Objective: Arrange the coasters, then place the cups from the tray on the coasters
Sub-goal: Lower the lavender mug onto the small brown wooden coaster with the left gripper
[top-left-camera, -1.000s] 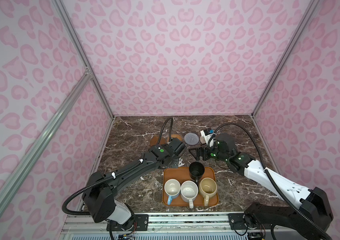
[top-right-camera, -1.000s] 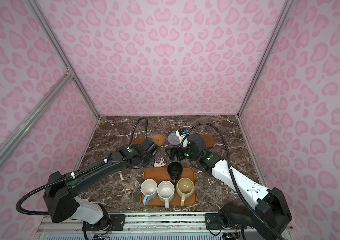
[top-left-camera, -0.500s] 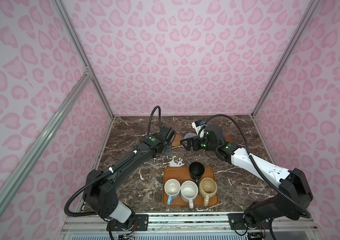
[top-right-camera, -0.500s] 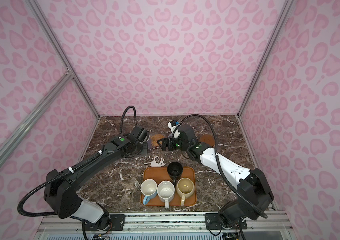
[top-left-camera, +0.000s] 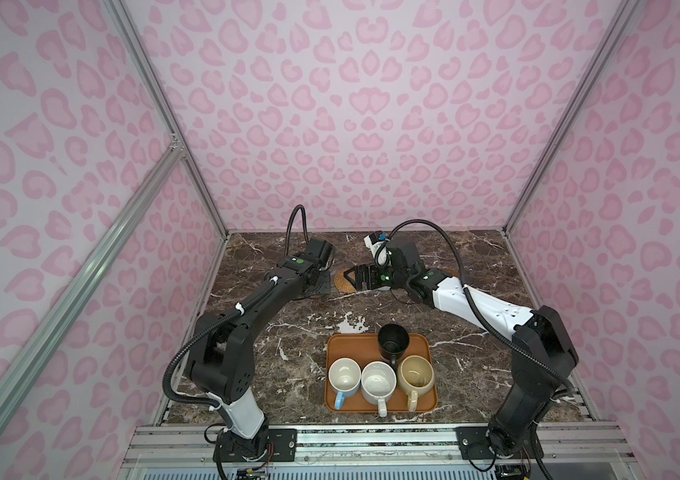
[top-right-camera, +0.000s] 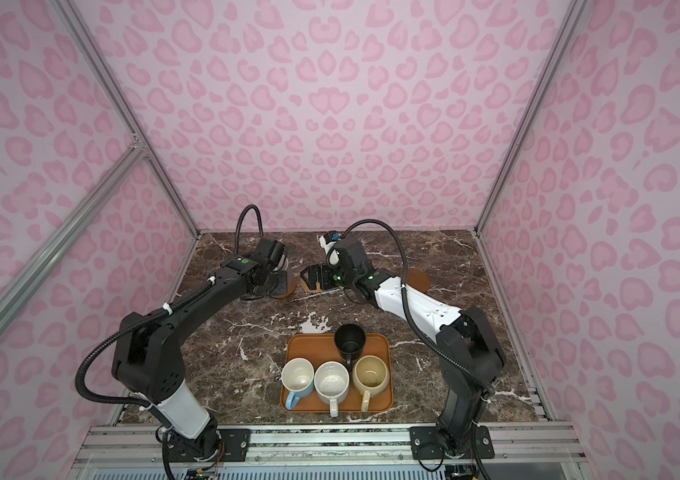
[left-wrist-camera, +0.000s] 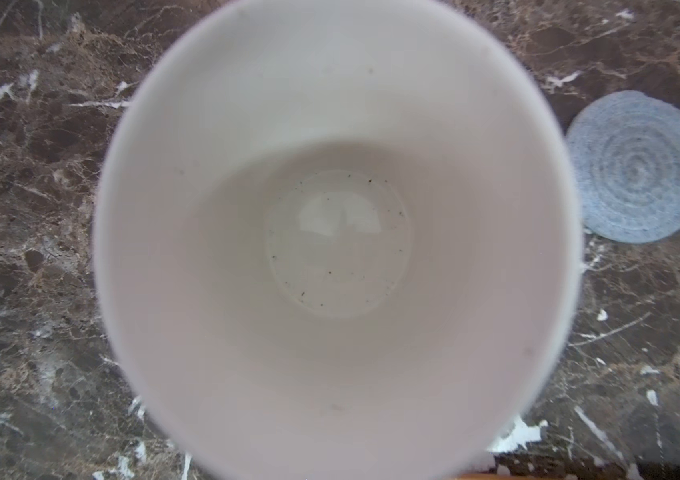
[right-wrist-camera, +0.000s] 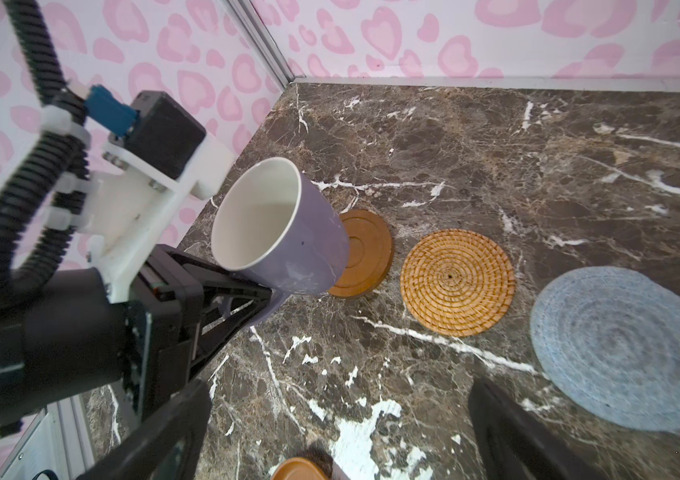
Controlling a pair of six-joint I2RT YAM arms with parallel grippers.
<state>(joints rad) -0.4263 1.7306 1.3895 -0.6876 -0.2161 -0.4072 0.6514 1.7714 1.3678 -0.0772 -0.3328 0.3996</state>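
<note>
Left claw (right-wrist-camera: 265, 297) has the purple mug (right-wrist-camera: 288, 245) tilted over the wooden coaster (right-wrist-camera: 367, 253), 11 o'clock from the tray (top-left-camera: 350, 349). Right claw (top-left-camera: 355, 277) is wide open, empty. Next: level it, lower gently.

Both top views look from high above the near edge of the table (top-left-camera: 371, 303), tilted down toward the far wall (top-left-camera: 350, 124), distant enough to take in the whole tabletop and the tray (top-left-camera: 350, 347); they share almost the entire scene, with a slight sideways offset. The left wrist camera points straight down into the lavender cup (left-wrist-camera: 338, 249), very close, its rim nearly filling the frame. The right wrist camera sits low over the table, facing the far left corner (right-wrist-camera: 292, 81). Both wrist views share that cup and the grey-blue coaster (left-wrist-camera: 637, 172)
</note>
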